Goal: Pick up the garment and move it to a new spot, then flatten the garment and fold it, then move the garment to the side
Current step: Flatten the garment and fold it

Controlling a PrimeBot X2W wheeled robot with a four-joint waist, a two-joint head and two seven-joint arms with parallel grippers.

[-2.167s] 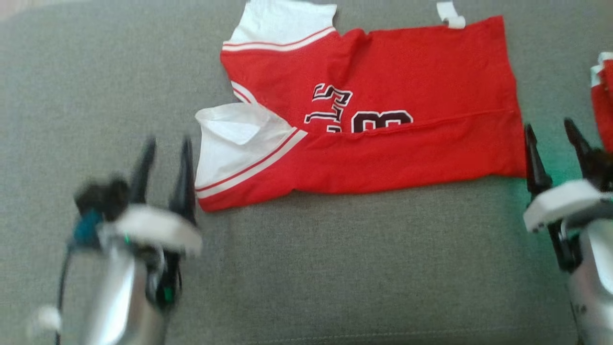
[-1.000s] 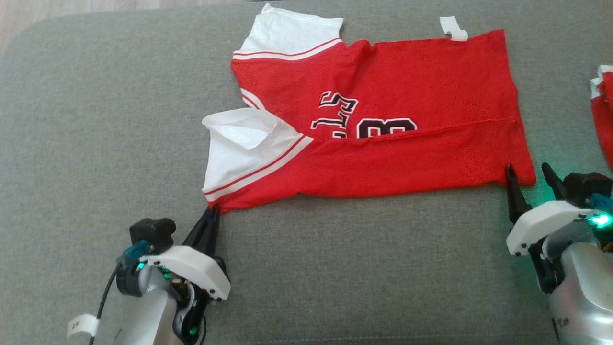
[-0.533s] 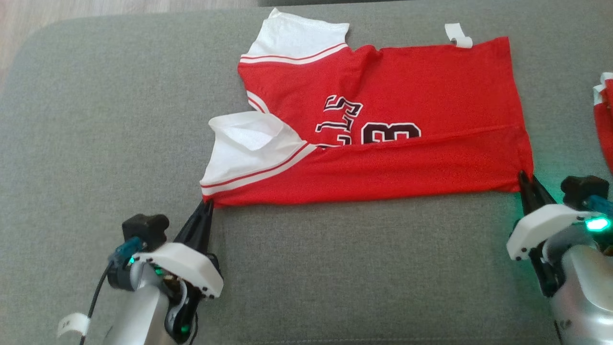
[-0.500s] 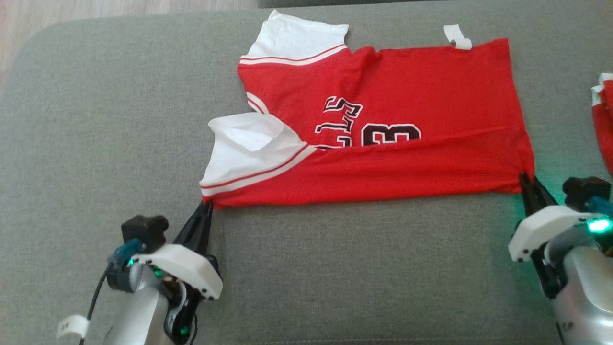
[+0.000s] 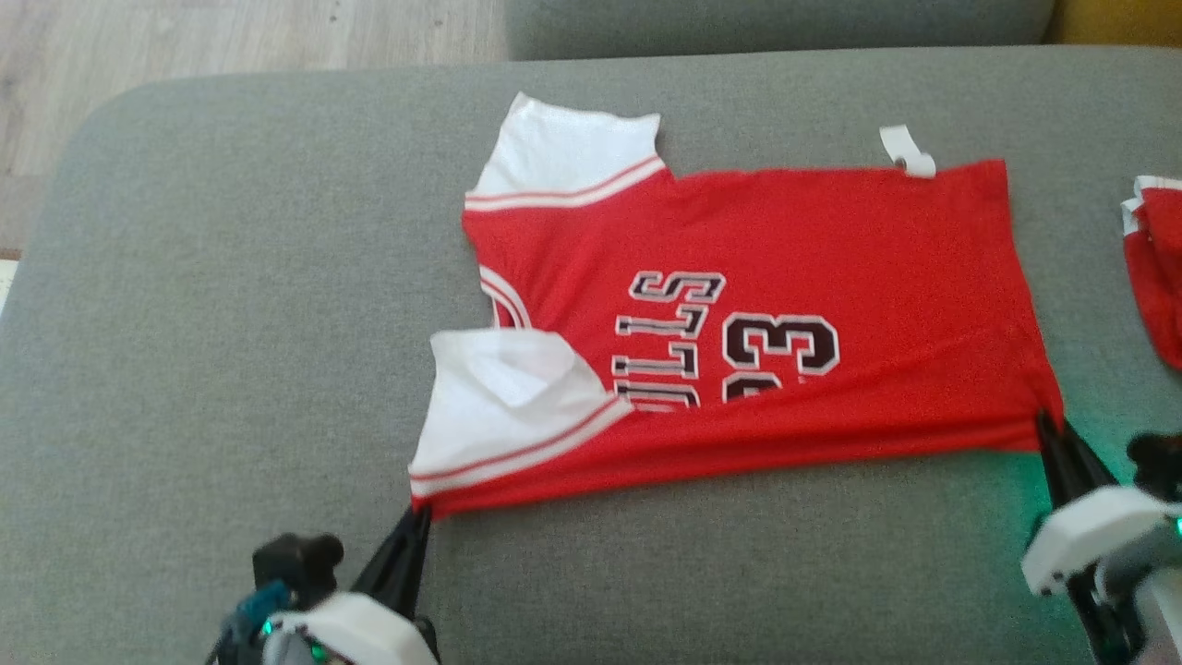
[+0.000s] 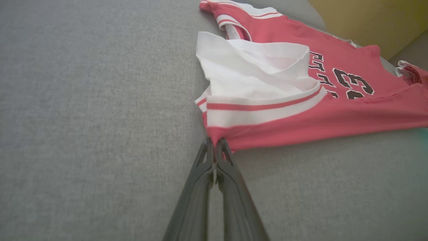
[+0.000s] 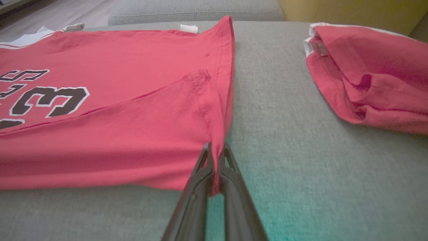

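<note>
The garment (image 5: 831, 249) is a red jersey with white sleeves and dark lettering, spread on the grey couch cushion (image 5: 231, 305). Its near edge is folded over the lower part of the print. My left gripper (image 5: 420, 513) is shut on the garment's near left corner (image 6: 220, 140), below the white sleeve (image 6: 254, 70). At the garment's near right corner (image 7: 215, 147) my right gripper (image 5: 1048, 429) is shut on the hem. Both corners are lifted slightly off the cushion.
A second red folded garment (image 5: 1154, 259) lies at the right edge of the cushion (image 7: 367, 73). Wooden floor (image 5: 231, 46) shows beyond the cushion's far left corner. A couch back (image 5: 776, 23) rises behind. A white tag (image 5: 905, 152) sticks out at the garment's far edge.
My right gripper shut on the garment's near right corner. Both grippers pulled the near edge toward me, uncovering more of the lettering. The camera has also tilted, showing more floor.
</note>
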